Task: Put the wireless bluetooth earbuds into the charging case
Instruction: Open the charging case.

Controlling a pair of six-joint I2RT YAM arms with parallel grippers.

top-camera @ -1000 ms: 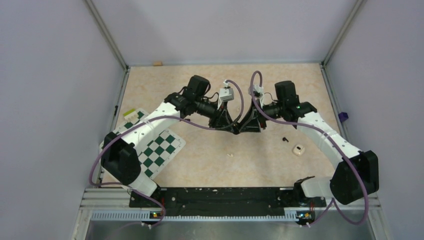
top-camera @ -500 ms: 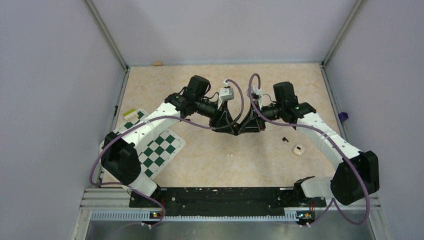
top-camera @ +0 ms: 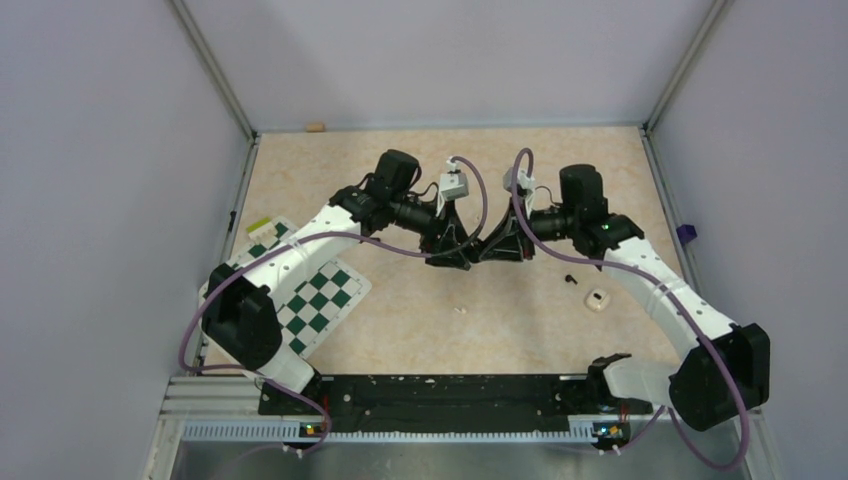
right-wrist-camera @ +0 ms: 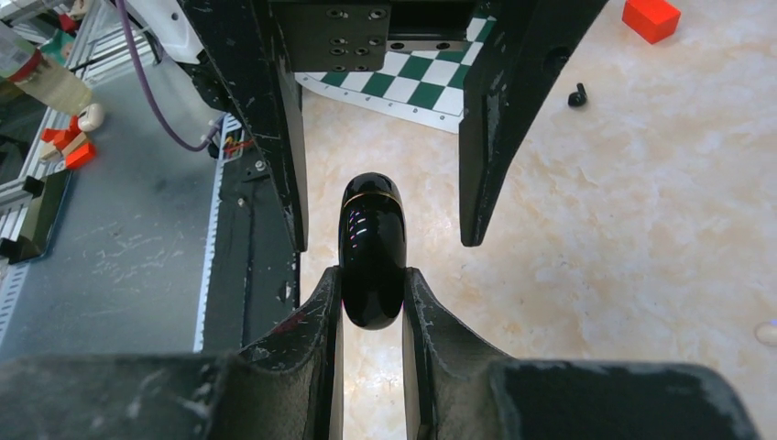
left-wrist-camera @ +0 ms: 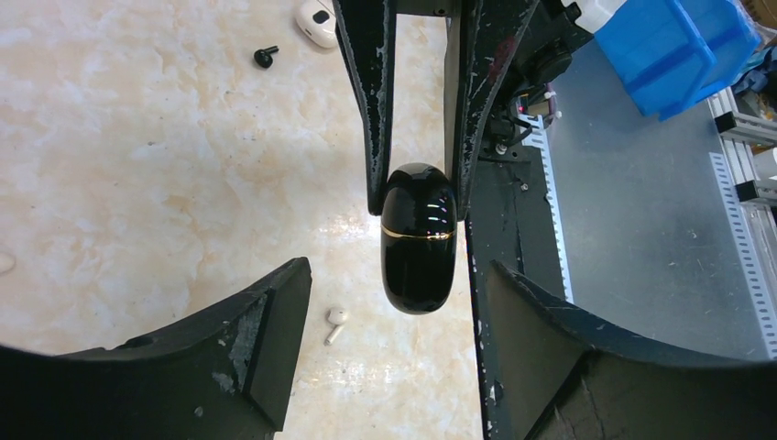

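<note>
One glossy black case (left-wrist-camera: pixel 418 238) sits clamped in right gripper (right-wrist-camera: pixel 371 280) jaws; left gripper (left-wrist-camera: pixel 394 275) jaws gape.

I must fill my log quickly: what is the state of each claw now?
Left claw: open, holding nothing.
Right claw: closed on the glossy black case.
</note>
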